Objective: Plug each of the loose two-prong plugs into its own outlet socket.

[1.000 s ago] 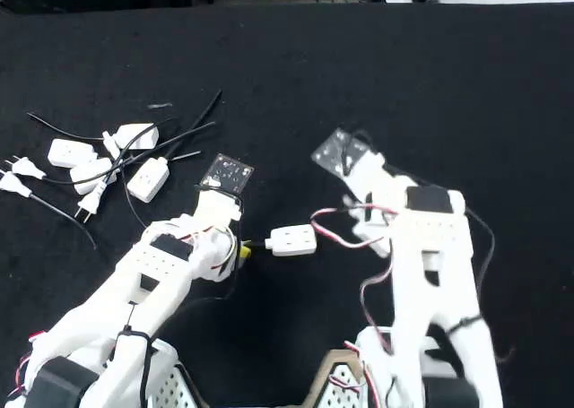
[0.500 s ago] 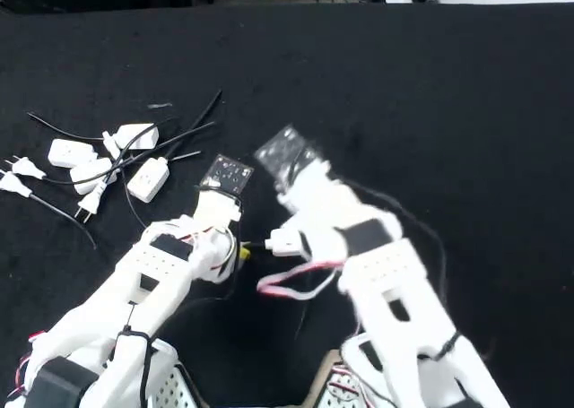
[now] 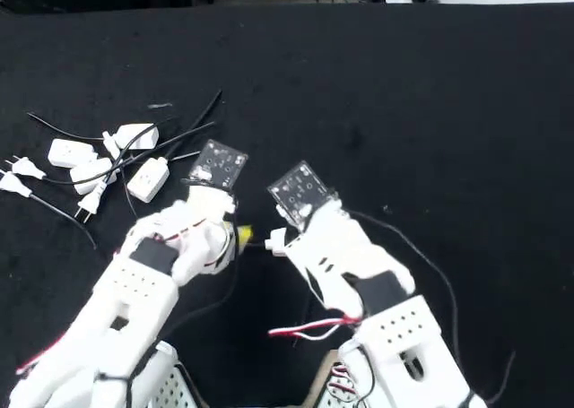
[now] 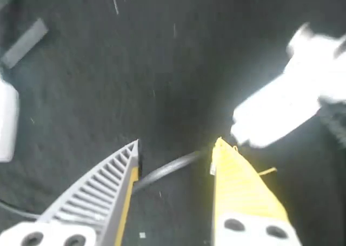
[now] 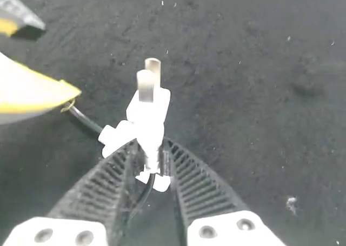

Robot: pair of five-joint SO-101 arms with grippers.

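Note:
A white two-prong plug (image 5: 148, 108) stands between the fingers of my right gripper (image 5: 148, 146), which is shut on its body, prongs pointing away from the wrist. The black cord (image 4: 167, 170) of an outlet socket on the table runs between the spread fingers of my left gripper (image 4: 175, 148), which is open and not clamping it. In the high view the two grippers meet at the table's middle front, the left gripper (image 3: 240, 238) just left of the held plug (image 3: 275, 240). The left gripper's yellow finger (image 5: 32, 92) shows close beside the plug.
A pile of several white outlet sockets (image 3: 148, 179) and loose plugs (image 3: 22, 168) with tangled black cords lies at the left of the black cloth. The right and far parts of the cloth are bare.
The right arm swung left from the table's right side with the white plug in its shut gripper. The left arm's wrist rose slightly.

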